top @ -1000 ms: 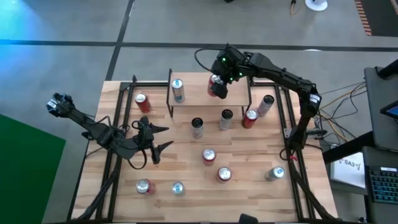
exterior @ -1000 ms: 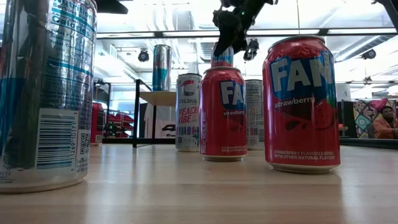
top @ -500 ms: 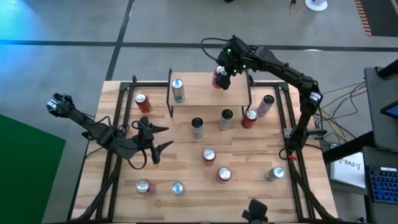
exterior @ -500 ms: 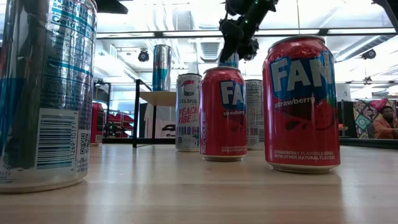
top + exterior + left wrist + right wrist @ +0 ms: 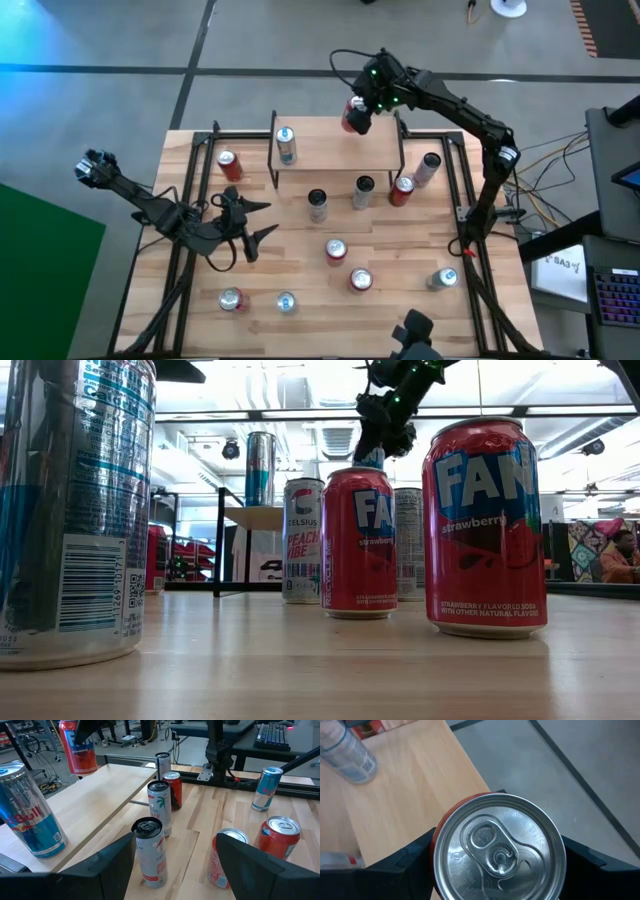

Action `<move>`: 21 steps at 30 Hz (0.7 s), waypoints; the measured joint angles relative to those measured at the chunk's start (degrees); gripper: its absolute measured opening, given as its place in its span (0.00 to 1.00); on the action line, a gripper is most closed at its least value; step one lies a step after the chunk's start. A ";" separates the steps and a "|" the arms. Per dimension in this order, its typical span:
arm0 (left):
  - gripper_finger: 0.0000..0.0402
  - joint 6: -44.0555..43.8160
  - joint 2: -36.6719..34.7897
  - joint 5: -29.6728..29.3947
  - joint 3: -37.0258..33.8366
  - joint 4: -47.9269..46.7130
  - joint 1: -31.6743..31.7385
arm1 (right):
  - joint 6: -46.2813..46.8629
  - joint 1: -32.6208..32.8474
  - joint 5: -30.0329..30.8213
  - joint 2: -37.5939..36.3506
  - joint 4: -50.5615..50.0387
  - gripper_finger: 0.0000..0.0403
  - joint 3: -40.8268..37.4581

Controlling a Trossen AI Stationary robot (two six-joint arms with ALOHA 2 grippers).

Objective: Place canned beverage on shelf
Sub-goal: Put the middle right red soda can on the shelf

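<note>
A red can [image 5: 349, 115] hangs over the far edge of the shelf [image 5: 335, 150], a low light-wood plank on black legs. My right gripper [image 5: 358, 108] is shut on it. In the left wrist view the red can [image 5: 77, 747] shows above the plank [image 5: 100, 805]. A blue and silver can [image 5: 286, 146] stands upright on the shelf's left part. My left gripper [image 5: 265, 221] waits open over the table's left middle, touching nothing. My right gripper pinches the red can's side wall just below the rim [image 5: 437, 855] between its two fingers [image 5: 412, 862], one on each side. The fingers come slanting down from above. The can hangs nearly upright, silver top [image 5: 500, 852] up, clear of the shelf.
Several cans stand on the slatted table in front of the shelf, among them two dark-topped ones [image 5: 317, 204] [image 5: 364, 190] and red ones [image 5: 402, 188] [image 5: 335, 250]. A blue and silver can [image 5: 428, 168] stands by the right rail. Black frame rails [image 5: 190, 180] border the table.
My right gripper has carried the red can from above the middle of the shelf toward the table's far edge and a little to the right, turning slightly. The can stays in the hold, clear of the plank.
</note>
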 joint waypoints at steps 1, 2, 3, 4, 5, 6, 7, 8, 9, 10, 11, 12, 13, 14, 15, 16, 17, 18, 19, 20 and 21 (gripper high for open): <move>0.65 0.00 0.00 0.00 0.00 0.00 0.00 | 0.01 0.00 0.01 0.00 0.28 0.71 0.00; 0.65 0.00 0.00 0.00 0.00 0.00 0.00 | 0.14 0.00 0.01 0.09 0.68 0.71 0.00; 0.65 0.00 0.00 0.00 0.00 0.00 0.00 | 0.33 0.00 -0.01 0.13 1.19 0.71 0.00; 0.65 0.00 0.00 0.00 0.00 0.00 0.00 | 0.39 0.00 0.06 0.26 1.39 0.71 0.08; 0.65 0.00 0.00 0.00 0.00 0.00 0.00 | 0.37 0.00 0.34 0.44 1.33 0.71 0.21; 0.65 0.00 0.00 0.00 0.00 0.00 0.00 | 0.37 -0.07 0.64 0.58 1.15 0.71 0.26; 0.65 0.00 0.00 0.00 0.00 0.00 0.00 | 0.36 -0.20 0.99 0.74 1.08 0.71 0.26; 0.65 0.00 0.00 0.00 0.00 0.00 0.00 | 0.40 -0.23 1.58 0.91 1.08 0.71 0.26; 0.65 0.00 0.00 0.00 0.00 0.00 0.00 | 0.39 -0.35 2.60 1.13 1.09 0.71 0.26; 0.65 0.00 0.00 0.00 0.00 0.00 0.00 | 0.38 -0.52 3.48 1.29 1.06 0.71 0.26; 0.65 0.00 0.00 0.00 0.00 0.00 0.00 | 0.46 -0.77 4.13 1.49 1.05 0.71 0.26; 0.65 0.00 0.00 0.00 0.00 0.00 0.00 | 0.86 -0.88 4.78 1.72 1.09 0.71 0.26; 0.65 0.00 0.00 0.00 0.00 0.00 0.00 | 1.60 -1.19 5.33 1.91 1.13 0.71 0.26; 0.65 0.00 0.00 0.01 0.00 0.00 0.00 | 2.28 -1.56 5.37 2.00 1.09 0.71 0.26; 0.65 0.00 0.00 0.02 0.00 0.00 0.00 | 3.28 -1.93 5.43 2.01 1.07 0.71 0.26; 0.65 -0.01 0.00 0.02 0.00 0.00 0.00 | 4.01 -2.20 5.73 2.03 1.13 0.71 0.26; 0.65 0.00 0.00 0.03 0.00 -0.01 0.00 | 5.16 -2.44 6.39 2.05 1.25 0.71 0.28; 0.65 0.00 0.00 0.04 0.00 -0.02 0.00 | 6.09 -2.92 6.70 2.05 1.37 0.71 0.34; 0.65 0.00 0.00 0.02 0.00 -0.02 0.00 | 6.83 -3.40 6.55 2.05 1.45 0.71 0.35; 0.65 -0.02 0.00 0.02 0.00 -0.02 0.00 | 7.77 -3.79 6.41 2.05 1.32 0.71 0.35; 0.65 -0.01 0.00 0.04 0.00 -0.02 0.00 | 8.09 -4.21 6.49 2.05 0.98 0.71 0.35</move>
